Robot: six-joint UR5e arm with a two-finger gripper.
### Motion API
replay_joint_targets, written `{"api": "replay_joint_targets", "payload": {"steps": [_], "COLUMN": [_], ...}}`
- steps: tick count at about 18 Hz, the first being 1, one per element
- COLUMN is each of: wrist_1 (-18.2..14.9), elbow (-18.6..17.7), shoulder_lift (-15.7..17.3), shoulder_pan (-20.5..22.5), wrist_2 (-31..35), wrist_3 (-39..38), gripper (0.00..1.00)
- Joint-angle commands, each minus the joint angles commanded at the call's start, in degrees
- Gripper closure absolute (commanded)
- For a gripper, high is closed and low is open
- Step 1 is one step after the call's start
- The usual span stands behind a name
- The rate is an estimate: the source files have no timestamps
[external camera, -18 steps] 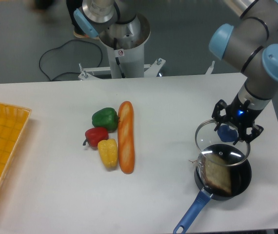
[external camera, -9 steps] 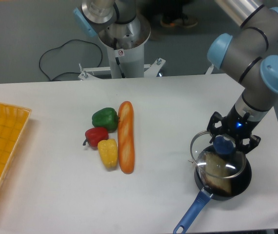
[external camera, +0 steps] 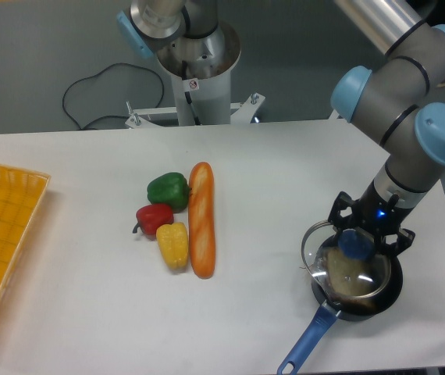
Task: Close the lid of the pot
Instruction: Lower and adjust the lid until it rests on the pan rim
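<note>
The pot (external camera: 388, 294) is a small black saucepan at the table's front right, its blue handle (external camera: 304, 345) pointing toward the front edge. A slice of toast lies inside it, seen through the glass. The clear lid (external camera: 346, 270) with a metal rim hangs just over the pot, tilted slightly and shifted a little to the left of the pot's mouth. My gripper (external camera: 355, 243) is shut on the lid's blue knob (external camera: 354, 244) from above.
A baguette (external camera: 201, 219) lies mid-table with a green pepper (external camera: 167, 190), a red pepper (external camera: 153, 218) and a yellow pepper (external camera: 173, 244) beside it on its left. A yellow basket (external camera: 1, 248) sits at the left edge. The arm's base (external camera: 200, 69) stands behind the table.
The gripper has lowered the lid toward the front and down. It went from hanging behind and above the pot to lying nearly level just over its mouth.
</note>
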Motion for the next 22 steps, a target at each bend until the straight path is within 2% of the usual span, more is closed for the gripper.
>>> {"api": "replay_joint_targets", "payload": {"steps": [13,22], "wrist_1": [1.2,1.7], "elbow": [0.1,1.4], "shoulder_lift": [-0.9,-2.1], "shoulder_pan": [-0.2,-0.1], "wrist_2": [-0.1,-0.5], "wrist_3": [0.1,0.1], "gripper": [0.60,0.60]}}
